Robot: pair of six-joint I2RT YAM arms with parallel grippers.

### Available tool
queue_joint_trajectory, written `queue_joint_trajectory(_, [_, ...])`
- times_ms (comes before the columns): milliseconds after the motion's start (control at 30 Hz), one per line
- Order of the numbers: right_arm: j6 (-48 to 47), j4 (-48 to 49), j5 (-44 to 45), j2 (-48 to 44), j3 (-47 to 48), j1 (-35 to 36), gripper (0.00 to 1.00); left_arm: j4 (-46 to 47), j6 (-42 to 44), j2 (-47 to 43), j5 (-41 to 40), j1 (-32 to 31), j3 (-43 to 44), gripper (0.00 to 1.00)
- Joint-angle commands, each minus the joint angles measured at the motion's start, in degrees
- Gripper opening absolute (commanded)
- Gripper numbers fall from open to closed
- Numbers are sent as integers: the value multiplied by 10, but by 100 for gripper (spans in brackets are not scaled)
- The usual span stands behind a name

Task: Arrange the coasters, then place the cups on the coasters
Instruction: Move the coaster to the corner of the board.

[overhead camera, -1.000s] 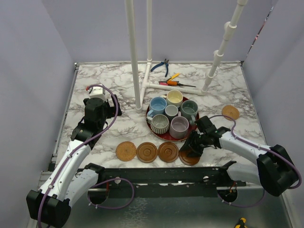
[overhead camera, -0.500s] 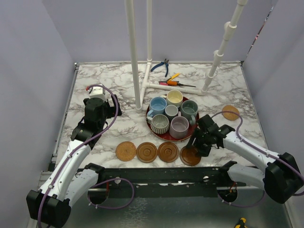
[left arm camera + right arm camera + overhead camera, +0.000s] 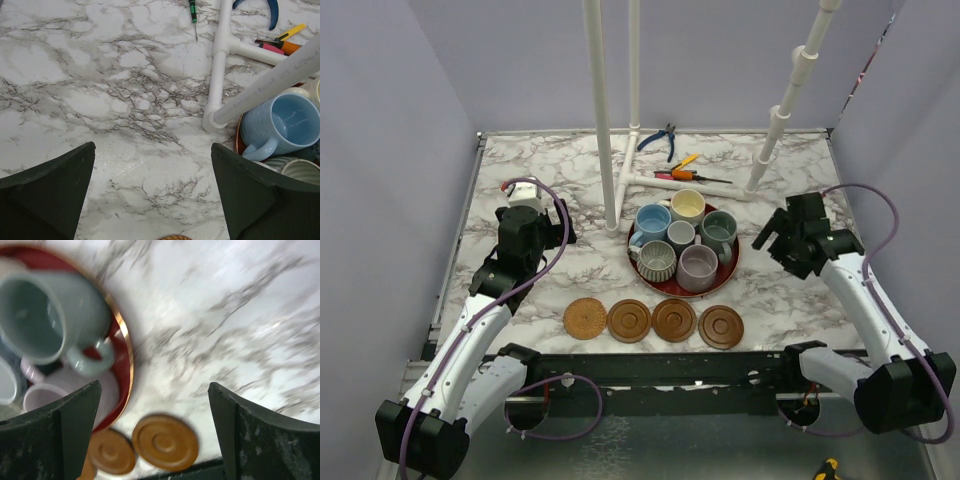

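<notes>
Right claw (image 3: 788,243) is hanging open and empty at three o'clock of the tray (image 3: 726,281). Four coasters (image 3: 630,321) are lying in a row at six o'clock, probably awaiting the cups (image 3: 698,265).

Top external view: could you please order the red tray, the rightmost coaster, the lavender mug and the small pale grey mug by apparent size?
1. red tray, clearly largest.
2. rightmost coaster and lavender mug look about alike, so I won't rank them.
3. small pale grey mug, smallest.
</notes>
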Motion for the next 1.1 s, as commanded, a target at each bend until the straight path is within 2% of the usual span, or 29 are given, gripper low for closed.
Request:
queue_joint_trajectory(0, [-98,60,23,16,12,-86,95,1,7,0,-13,-2,-5,99])
queue_joint_trajectory(133, [-123,129,-1,62,-1,-134,96,1,10,-2,-17,-2,-6,99])
queue_joint_trajectory(267, [-144,200,-62,107,-14,-227,97,2,10,-6,-20,-2,-9,99])
queue_joint_trajectory(333, [-140,235,-81,133,-20,-249,97,1,11,-3,-24,-2,-9,99])
queue_joint_trajectory(667, [-146,283,-59,262,31,-276,95,1,13,11,-25,-2,-5,99])
queue_joint_trajectory(1067, [-166,294,-45,324,89,-278,77,0,11,10,-11,-2,-5,99])
